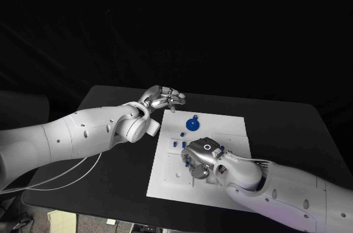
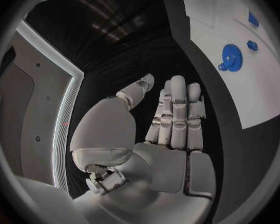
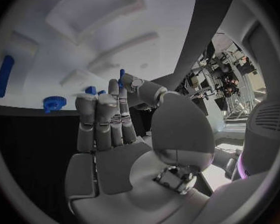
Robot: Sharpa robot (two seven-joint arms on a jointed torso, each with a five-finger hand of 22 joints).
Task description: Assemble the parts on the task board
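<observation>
The white task board [image 1: 228, 136] lies in the middle of the black table. A blue gear [image 1: 192, 124] sits near its far edge, and it also appears in the left wrist view [image 2: 230, 56]. Small blue parts [image 1: 181, 135] lie just nearer than the gear. My right hand [image 1: 202, 152] hovers low over the board's middle. In the right wrist view its thumb and a fingertip [image 3: 115, 87] pinch a thin blue part [image 3: 122, 76]. My left hand [image 1: 165, 98] hangs above the table off the board's far left corner, with its fingers [image 2: 177, 109] partly curled and nothing in them.
More blue parts lie on the board by my right hand: a long bar [image 3: 4, 75] and short pieces [image 3: 90, 90]. Bare black table [image 1: 286, 126] surrounds the board. My left forearm [image 1: 81, 133] crosses the table's left side.
</observation>
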